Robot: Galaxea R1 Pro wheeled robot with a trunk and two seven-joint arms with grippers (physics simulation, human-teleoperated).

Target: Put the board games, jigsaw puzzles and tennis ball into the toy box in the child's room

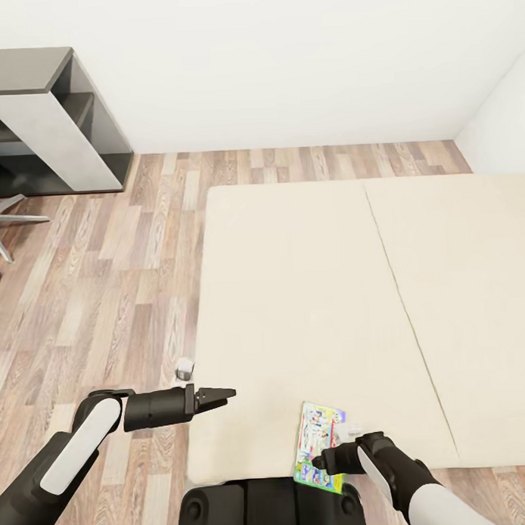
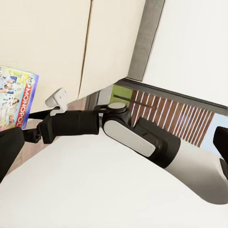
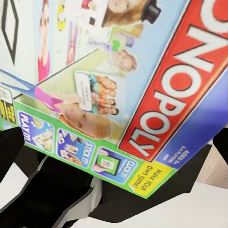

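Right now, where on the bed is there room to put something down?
Nearly all of the beige bed is bare, both sides of its middle seam up to the far edge. The near edge is crowded: the Monopoly game lies there with the right gripper at it.

- Illumination: bright, even and diffuse in all three views; no light source is visible.
- Shadows: soft and faint. In the head view, the bed edge casts a weak shadow on the floor; the shelf recesses are dark.
- Glare: the wall renders near-white with little shading; the mattress is pale and low in contrast.
- Sharpness: the head view is crisp, and straight lines stay straight at the edges.
- Right wrist view: the Monopoly box print is soft from close range, and the lettering blurs towards the corner.
- Left wrist view: moderately sharp, with a slight sheen on the white arm shell.
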